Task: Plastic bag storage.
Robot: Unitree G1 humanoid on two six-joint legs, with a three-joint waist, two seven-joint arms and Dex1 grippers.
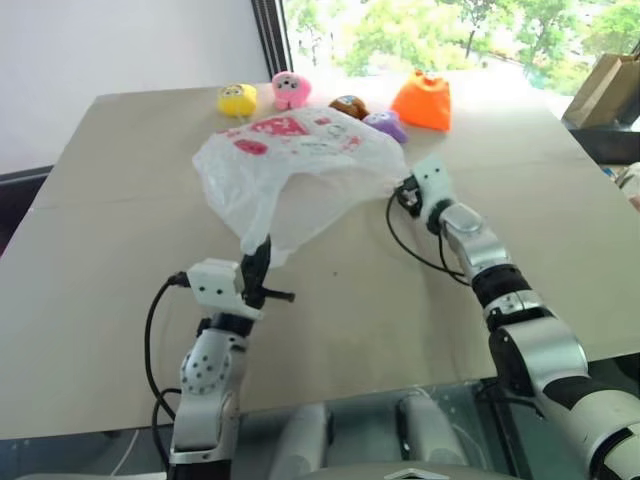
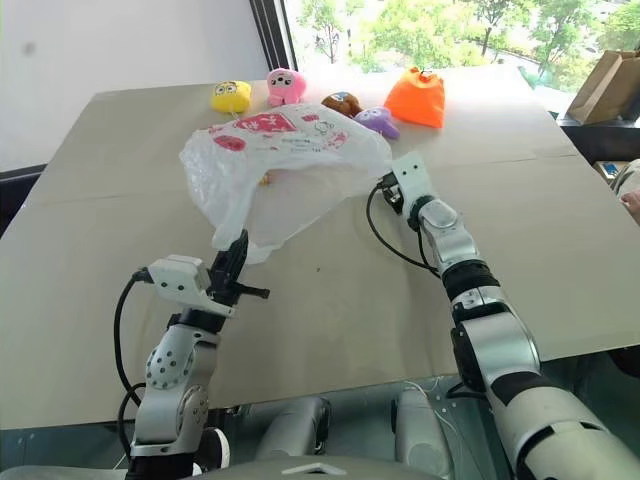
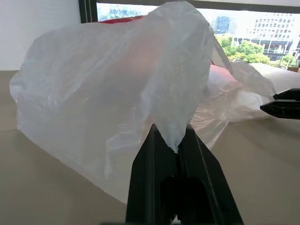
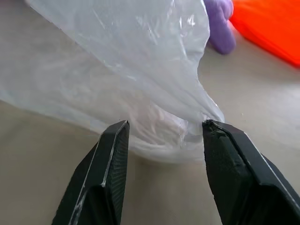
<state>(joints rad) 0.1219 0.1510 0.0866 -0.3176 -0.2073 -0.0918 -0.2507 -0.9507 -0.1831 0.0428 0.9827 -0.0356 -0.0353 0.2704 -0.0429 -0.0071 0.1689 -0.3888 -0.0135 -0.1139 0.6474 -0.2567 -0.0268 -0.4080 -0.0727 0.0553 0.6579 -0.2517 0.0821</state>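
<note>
The plastic bag [image 1: 290, 165], translucent white film with red print on top, billows over the middle of the table [image 1: 110, 260]. Its near edge is drawn to a point and pinched in my left gripper [image 3: 174, 140], which is shut on it and holds it raised off the table [image 1: 262, 250]. My right gripper [image 4: 164, 129] stands open at the bag's right corner [image 1: 400, 190]. A crumpled fold of the film [image 4: 187, 126] lies between its two fingers, close to one fingertip [image 4: 213, 126].
Along the table's far edge sit small plush toys: yellow [image 1: 237, 98], pink [image 1: 290, 89], brown [image 1: 348, 105] and purple [image 1: 385, 124], and a larger orange cloth pouch. A brown paper bag [image 1: 605, 88] stands beyond the table's right side.
</note>
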